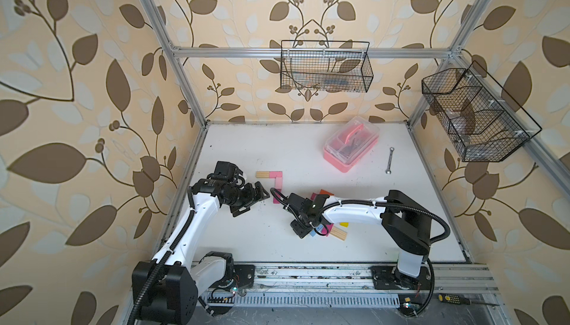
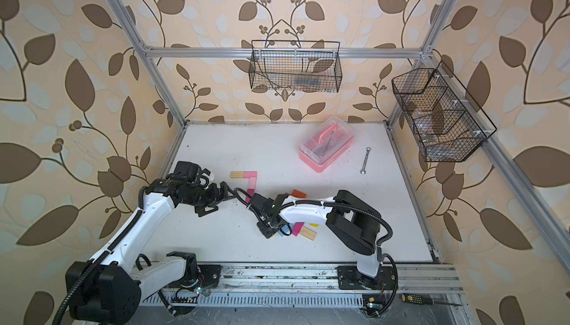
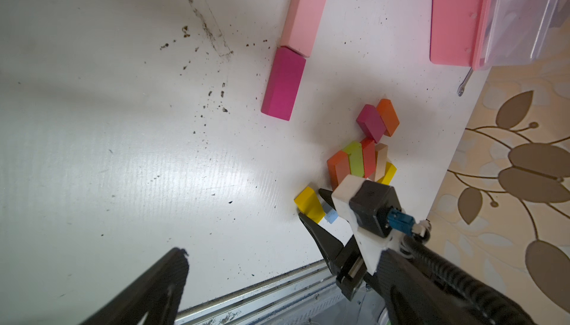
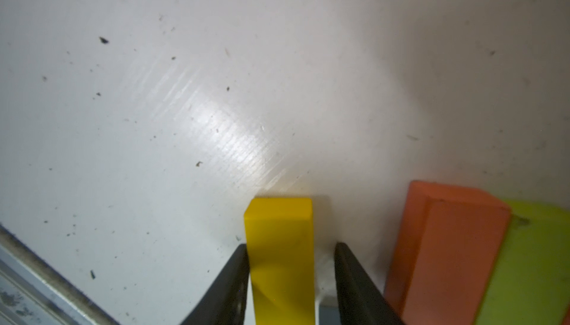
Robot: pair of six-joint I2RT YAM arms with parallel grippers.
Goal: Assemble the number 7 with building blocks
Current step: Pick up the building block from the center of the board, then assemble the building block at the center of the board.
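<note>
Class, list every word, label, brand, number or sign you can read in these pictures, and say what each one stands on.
No text can be read in any view.
Left arm: a small white marking on its black link, too small and blurred to read.
Building blocks, pink box, wrench: no print visible.

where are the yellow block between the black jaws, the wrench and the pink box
yellow block (image 4: 280,246), right wrist view, on its upper face
wrench (image 1: 389,160), in a top view, middle of its shaft
pink box (image 1: 335,159), in a top view, on its pink base wall
</note>
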